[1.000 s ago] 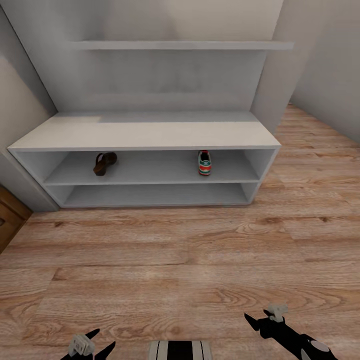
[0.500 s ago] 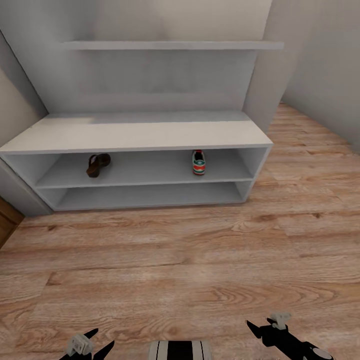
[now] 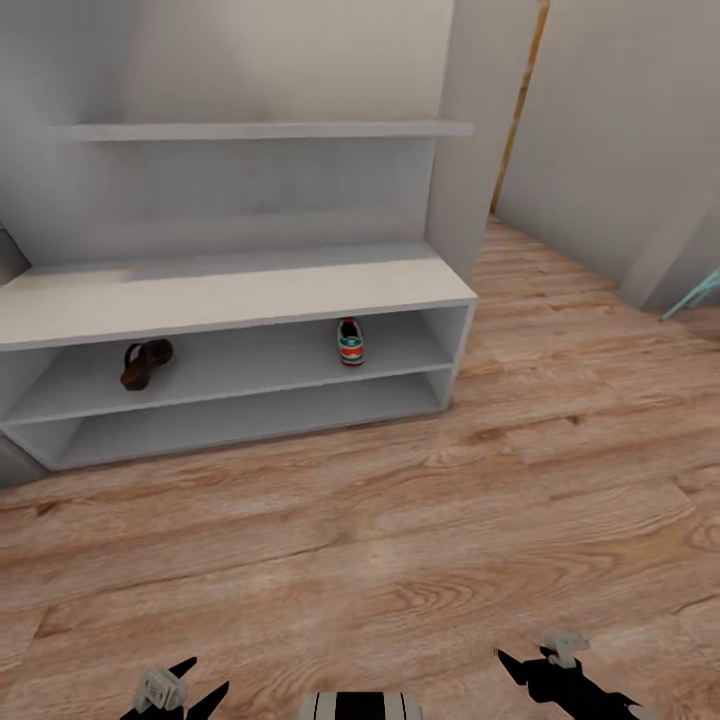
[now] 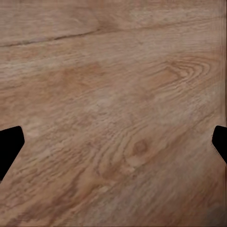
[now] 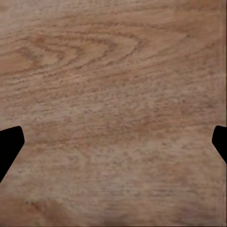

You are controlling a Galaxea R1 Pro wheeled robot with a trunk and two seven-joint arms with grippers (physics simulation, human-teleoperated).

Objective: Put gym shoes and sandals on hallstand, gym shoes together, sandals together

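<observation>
The hallstand [image 3: 230,290] stands against the wall at the left of the head view. On its upper open shelf lie one dark brown sandal [image 3: 146,362], towards the left, and one white gym shoe [image 3: 350,341] with green stripes and red accents, towards the right, well apart from each other. The corridor floor [image 3: 400,540] stretches between the rack and me. My left gripper [image 3: 200,678] and right gripper [image 3: 522,660] hang low at the picture's near edge, far from the rack. Both are open over bare planks, as the left gripper [image 4: 113,144] and right gripper [image 5: 113,144] wrist views show.
A long wall shelf [image 3: 260,130] runs above the bench. A grey wall corner [image 3: 455,170] ends the rack on the right, and beyond it the floor runs back past an orange door frame strip [image 3: 522,100]. A teal object [image 3: 700,293] pokes in at the right edge.
The whole head view has shifted left and slightly down, so the camera has turned right. The sandal and gym shoe rest as before on the shelf. Both grippers remain open.
</observation>
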